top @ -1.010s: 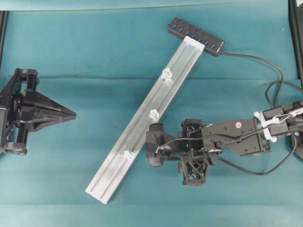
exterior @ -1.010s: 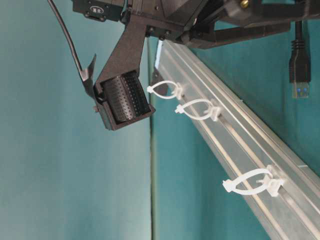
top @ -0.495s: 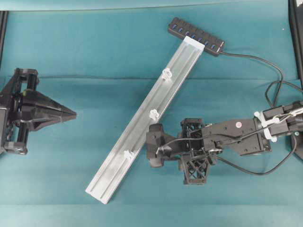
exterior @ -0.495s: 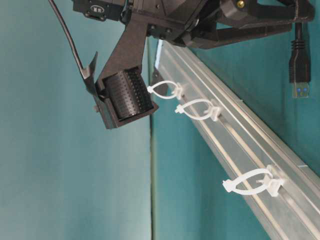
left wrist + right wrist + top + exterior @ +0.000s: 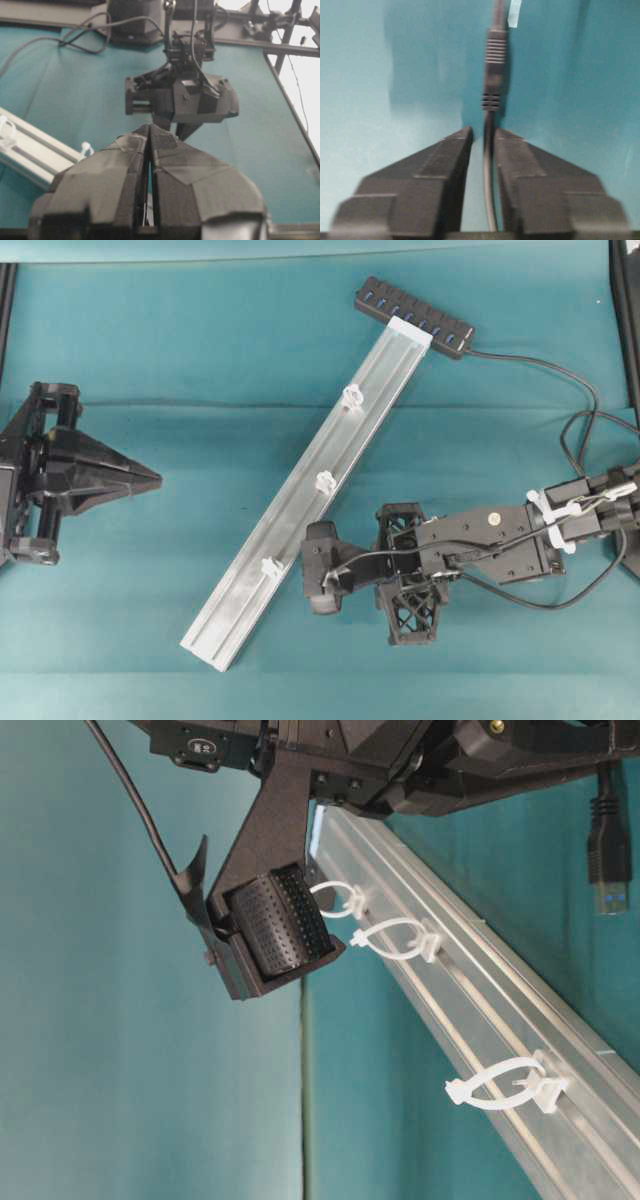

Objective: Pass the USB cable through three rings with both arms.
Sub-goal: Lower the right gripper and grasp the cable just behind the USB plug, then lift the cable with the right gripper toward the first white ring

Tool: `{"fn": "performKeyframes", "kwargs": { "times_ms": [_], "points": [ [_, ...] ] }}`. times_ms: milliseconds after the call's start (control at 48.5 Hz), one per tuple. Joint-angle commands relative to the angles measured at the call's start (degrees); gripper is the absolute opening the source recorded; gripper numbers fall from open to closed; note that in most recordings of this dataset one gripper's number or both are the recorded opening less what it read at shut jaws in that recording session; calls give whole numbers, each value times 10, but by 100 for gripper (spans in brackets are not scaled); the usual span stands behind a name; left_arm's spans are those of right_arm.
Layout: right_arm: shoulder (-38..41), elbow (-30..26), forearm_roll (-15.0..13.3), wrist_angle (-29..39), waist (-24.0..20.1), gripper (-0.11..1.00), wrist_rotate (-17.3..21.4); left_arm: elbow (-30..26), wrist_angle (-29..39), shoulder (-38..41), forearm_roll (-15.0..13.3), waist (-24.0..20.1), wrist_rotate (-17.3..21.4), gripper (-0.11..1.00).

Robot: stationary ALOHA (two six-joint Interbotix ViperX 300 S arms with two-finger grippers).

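USB cable (image 5: 490, 165): I see the thin cord running straight up between the right jaws in the right wrist view, with its ribbed plug (image 5: 494, 65) just past the fingertips, over the teal worktop (image 5: 200, 350). In the table-level view the plug (image 5: 610, 860) hangs tip down at the right edge, clear of the rail.
Right gripper (image 5: 484, 135): my right jaws stand narrow around the cord, the pads close on either side; I cannot tell whether they pinch it. From overhead the gripper (image 5: 322, 568) sits just to the right of the rail's lower half, near the lowest ring.
Three rings: whitish loop clips spaced along the rail, upper (image 5: 352, 396), middle (image 5: 325, 481) and lower (image 5: 269, 567). None has the cable through it. In the table-level view the black perforated housing on my right wrist overlaps the farthest ring (image 5: 335, 900).
Rail (image 5: 300, 500): long silver strip lying diagonally across the worktop, its upper end touching the hub.
Hub (image 5: 412, 317): black oblong with blue ports at the top, its own cord trailing off right.
Left gripper (image 5: 150, 480): my left jaws are pressed together on nothing, pointing right, well apart from the rail on the left side of the worktop.
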State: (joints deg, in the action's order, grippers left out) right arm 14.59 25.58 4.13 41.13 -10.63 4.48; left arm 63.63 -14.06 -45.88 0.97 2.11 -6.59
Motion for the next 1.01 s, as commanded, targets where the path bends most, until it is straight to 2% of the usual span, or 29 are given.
{"fn": "performKeyframes", "kwargs": {
  "times_ms": [0, 103, 763, 989],
  "points": [
    [15, 3, 4, 4, -12, 20, -1, -11, -4, 1, 2, -1, 1, 0],
    [15, 3, 4, 8, -12, 10, -1, -11, -4, 1, 2, 0, 1, 0],
    [14, 1, 4, 9, -12, 10, 0, -12, -3, 1, 2, -1, -1, 0],
    [-23, 0, 4, 24, 4, 10, -4, -11, -4, 0, 2, -1, -1, 0]
  ]
}}
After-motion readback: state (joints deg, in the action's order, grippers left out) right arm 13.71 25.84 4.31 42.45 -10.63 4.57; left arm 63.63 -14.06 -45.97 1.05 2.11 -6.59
